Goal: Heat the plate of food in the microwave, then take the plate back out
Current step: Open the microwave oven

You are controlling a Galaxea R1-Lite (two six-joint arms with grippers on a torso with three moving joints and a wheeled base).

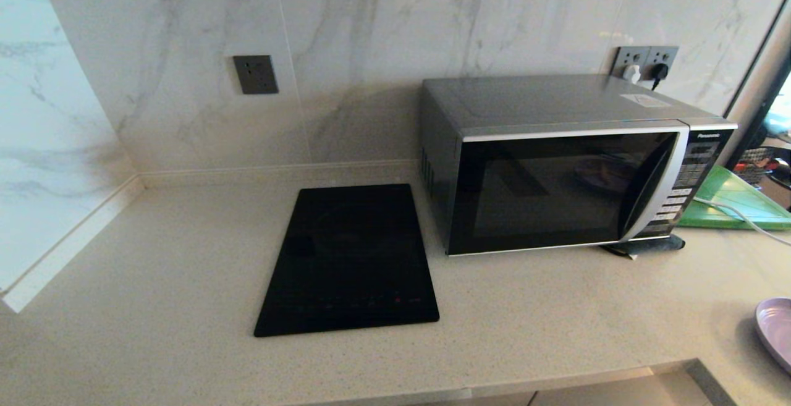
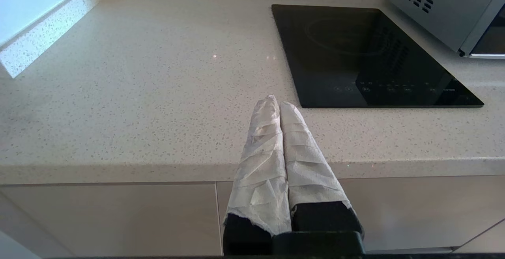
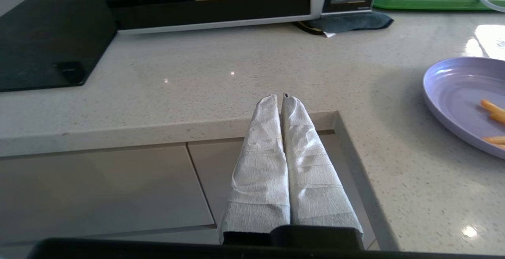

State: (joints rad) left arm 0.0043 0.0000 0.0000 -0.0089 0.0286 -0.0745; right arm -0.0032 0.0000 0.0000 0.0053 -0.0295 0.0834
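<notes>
Your right gripper (image 3: 281, 96) and left gripper (image 2: 276, 102) both hang clenched and empty off the counter's front edge; nothing is done yet; the plate of food (image 3: 459, 93) sits on the counter to the right, the microwave (image 1: 556, 171) door closed; cooktop (image 1: 349, 257) lies clear of your path.

A kitchen: stone countertop (image 1: 154, 282), inset cooktop (image 1: 349, 261), microwave (image 1: 556, 165), marble backsplash (image 1: 371, 35).

Plate of food (image 1: 775, 332): cut by head view's right edge, food unseen there. Green board (image 1: 729, 199): partly behind microwave (image 1: 556, 165). Microwave interior: indistinct through dark glass.
</notes>
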